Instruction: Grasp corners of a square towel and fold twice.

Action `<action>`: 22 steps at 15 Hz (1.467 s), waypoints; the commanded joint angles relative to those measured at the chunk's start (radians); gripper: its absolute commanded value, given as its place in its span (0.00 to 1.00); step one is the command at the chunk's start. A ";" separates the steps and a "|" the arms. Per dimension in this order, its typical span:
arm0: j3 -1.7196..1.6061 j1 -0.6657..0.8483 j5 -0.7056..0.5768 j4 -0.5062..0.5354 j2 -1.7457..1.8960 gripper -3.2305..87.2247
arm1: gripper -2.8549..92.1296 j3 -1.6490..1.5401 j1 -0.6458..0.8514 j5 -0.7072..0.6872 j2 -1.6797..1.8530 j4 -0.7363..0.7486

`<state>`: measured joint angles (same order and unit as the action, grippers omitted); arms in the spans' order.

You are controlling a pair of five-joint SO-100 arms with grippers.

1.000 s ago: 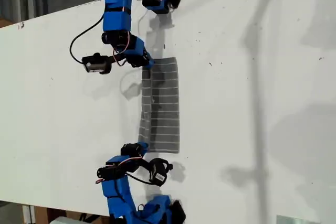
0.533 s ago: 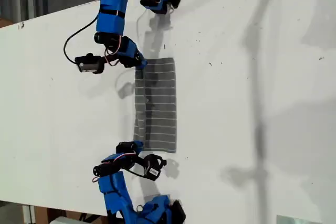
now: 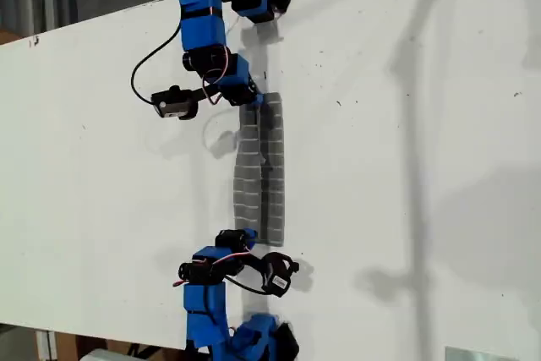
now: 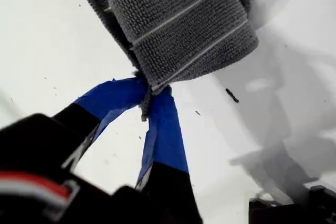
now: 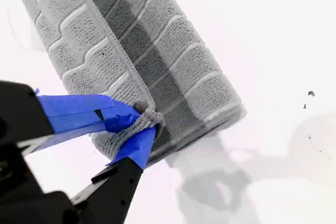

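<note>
Both arms had swung toward the exterior view's right since 0.5 s ago, carrying the lifted towel edge over so the towel (image 3: 260, 166) looked narrower. My first gripper (image 4: 149, 94) had its blue-taped jaws pinched tight on a towel corner (image 4: 146, 98); my second gripper (image 5: 140, 121) likewise clamped on a bunched corner (image 5: 148, 114). Can't tell from wrist views which arm is which in ext. view. Towel lay as a folded strip btwn the two arms on the white table (image 3: 406, 166).
</note>
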<state>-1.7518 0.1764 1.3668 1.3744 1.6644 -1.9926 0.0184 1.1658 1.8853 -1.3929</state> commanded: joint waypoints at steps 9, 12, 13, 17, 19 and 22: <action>-0.178 -0.031 -0.012 -0.152 0.141 0.21 | 0.28 -0.115 -0.048 0.064 0.098 0.091; -0.181 -0.043 -0.009 -0.152 0.187 0.28 | 0.29 -0.133 -0.048 0.060 0.156 0.092; -0.190 -0.043 -0.005 -0.150 0.212 0.28 | 0.29 -0.133 -0.046 0.055 0.172 0.089; -0.193 -0.035 0.015 -0.061 0.331 0.41 | 0.29 -0.133 0.006 0.026 0.219 0.048; -0.206 -0.015 0.014 -0.029 0.357 0.40 | 0.29 -0.209 0.080 -0.005 0.233 0.064; -0.268 0.011 0.009 -0.044 0.402 0.39 | 0.30 -0.359 0.166 -0.023 0.285 0.132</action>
<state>-2.0157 0.1641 1.3714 1.3284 2.0187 -2.3301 0.1534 1.1566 2.1276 -1.2824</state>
